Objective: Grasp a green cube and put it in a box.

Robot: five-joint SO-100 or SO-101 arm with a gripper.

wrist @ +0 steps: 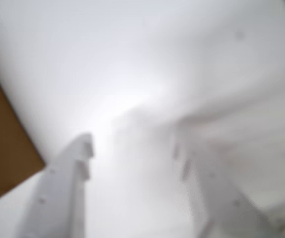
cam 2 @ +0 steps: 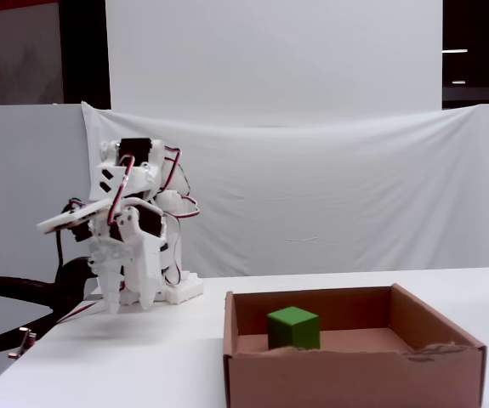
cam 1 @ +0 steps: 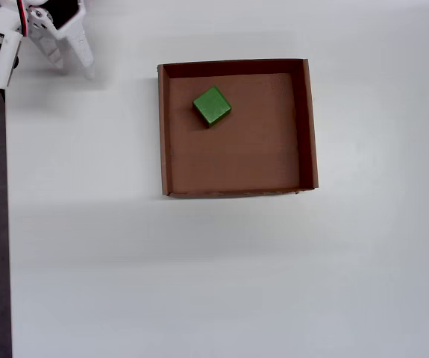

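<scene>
the green cube [cam 1: 212,106] sits flat on the bottom of the box [cam 1: 310,142], toward its upper-left corner in the overhead view. the gripper [cam 2: 125,302] hangs well apart from it, off the box's left over the white counter [cam 1: 199,276], fingers parted and holding nothing.
</scene>
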